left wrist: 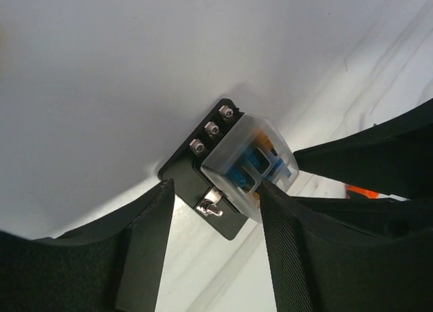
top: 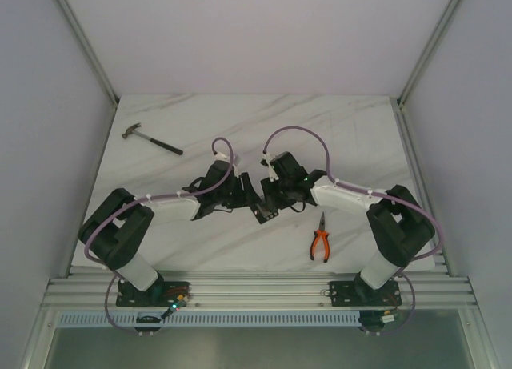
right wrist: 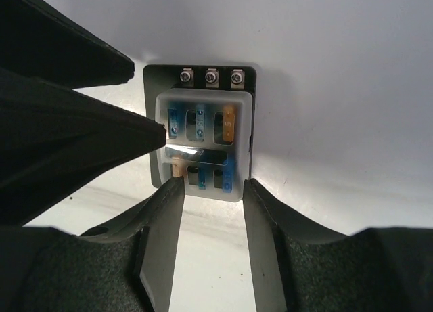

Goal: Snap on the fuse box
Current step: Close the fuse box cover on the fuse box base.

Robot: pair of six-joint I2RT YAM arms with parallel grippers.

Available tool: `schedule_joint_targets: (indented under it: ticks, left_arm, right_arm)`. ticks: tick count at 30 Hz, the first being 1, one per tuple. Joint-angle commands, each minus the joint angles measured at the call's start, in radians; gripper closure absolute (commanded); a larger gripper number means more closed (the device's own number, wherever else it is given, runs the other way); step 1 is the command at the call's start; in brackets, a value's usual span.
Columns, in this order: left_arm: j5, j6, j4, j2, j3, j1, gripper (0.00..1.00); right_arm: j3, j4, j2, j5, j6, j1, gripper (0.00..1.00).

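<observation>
The fuse box [right wrist: 201, 139] is a black base with three screws along its far edge and a clear cover over blue and orange fuses. It lies flat on the marble table [top: 264, 121]. My right gripper [right wrist: 211, 185] is open, and its fingertips [right wrist: 174, 190] sit at the cover's near edge. My left gripper [left wrist: 215, 190] is also open. One of its fingers [left wrist: 281, 217] is against a corner of the clear cover [left wrist: 247, 160], and the other is by the base's corner. From above, both grippers [top: 258, 197] meet at mid-table and partly hide the box.
Orange-handled pliers [top: 321, 242] lie to the right of the grippers, near the front edge. A hammer [top: 150, 139] lies at the back left. The left arm's black fingers [right wrist: 67, 129] fill the left side of the right wrist view, up against the box.
</observation>
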Motion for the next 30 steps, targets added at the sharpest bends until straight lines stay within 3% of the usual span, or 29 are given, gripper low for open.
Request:
schedule_joint_targets:
  ticks: [1, 6, 12, 20, 23, 30]
  left_arm:
    - [0.034, 0.022, 0.012, 0.021, 0.025, -0.012, 0.39]
    - [0.05, 0.029, 0.001, 0.041, 0.023, -0.025, 0.45]
    - [0.066, 0.026, -0.027, 0.065, 0.025, -0.032, 0.62]
    - [0.04, -0.003, -0.107, 0.109, 0.006, -0.035, 0.7]
    - [0.015, -0.017, -0.108, 0.089, -0.012, -0.034, 0.7]
    - [-0.03, -0.019, -0.108, -0.001, 0.039, -0.029, 0.55]
  right_arm:
    - [-0.048, -0.052, 0.016, -0.023, -0.016, 0.003, 0.56]
    - [-0.038, -0.069, 0.045, -0.011, -0.027, 0.002, 0.58]
    - [-0.006, -0.107, 0.108, 0.001, -0.037, 0.002, 0.62]
    - [0.029, -0.112, 0.135, 0.005, -0.039, 0.004, 0.66]
    - [0.032, -0.103, 0.069, -0.01, -0.044, 0.003, 0.6]
    - [0.07, -0.084, -0.046, -0.074, -0.016, -0.033, 0.52]
